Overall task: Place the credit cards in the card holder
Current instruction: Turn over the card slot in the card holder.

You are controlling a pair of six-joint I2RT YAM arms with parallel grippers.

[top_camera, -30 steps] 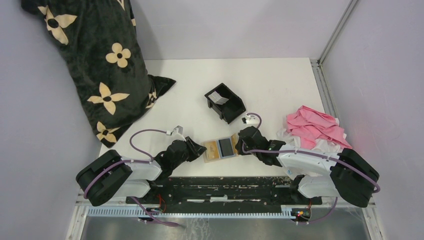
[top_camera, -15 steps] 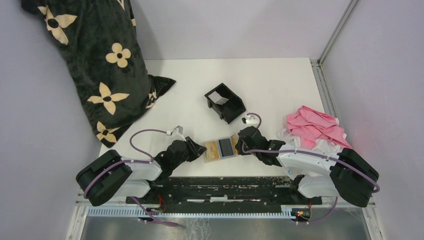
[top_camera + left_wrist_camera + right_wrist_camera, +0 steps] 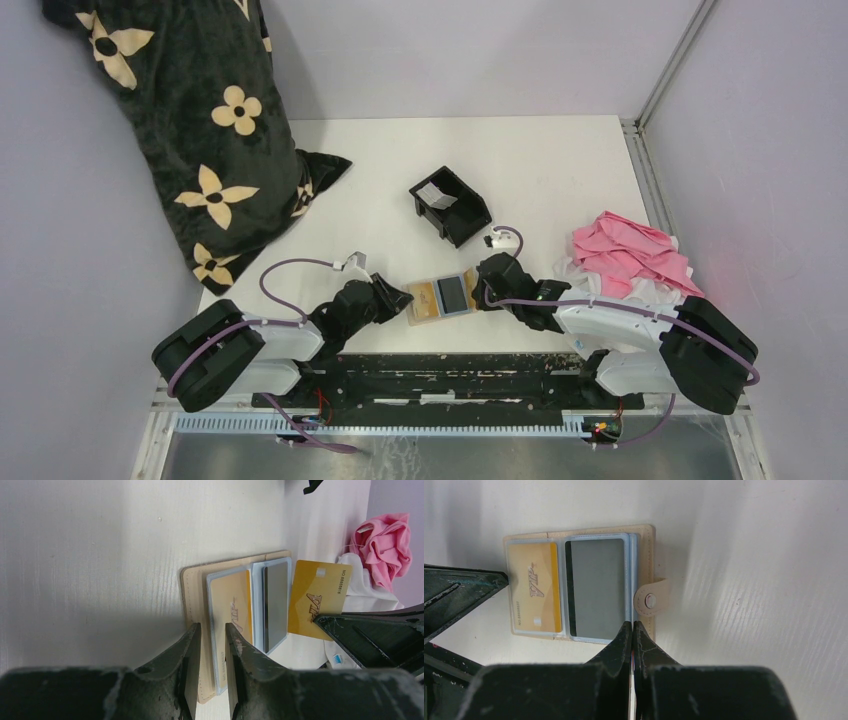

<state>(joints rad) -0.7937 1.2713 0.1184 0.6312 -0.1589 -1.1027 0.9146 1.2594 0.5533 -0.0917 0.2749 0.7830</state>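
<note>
The tan card holder (image 3: 443,296) lies open on the table between both grippers. Its left sleeve holds a golden-yellow card (image 3: 534,587), its right sleeve a grey card (image 3: 599,585), and the snap tab (image 3: 650,600) sticks out to the right. My left gripper (image 3: 211,630) is partly open, its fingertips over the holder's (image 3: 192,580) left page. My right gripper (image 3: 632,625) is at the near right corner of the holder, shut on a second golden-yellow card (image 3: 320,592). In the right wrist view this card is only a thin line between the jaws.
A black two-compartment tray (image 3: 470,215) with a pale card (image 3: 436,193) inside stands behind the holder. Pink and white cloth (image 3: 630,255) lies at the right. A black floral pillow (image 3: 190,120) fills the back left. The arms' base rail (image 3: 440,375) runs along the near edge.
</note>
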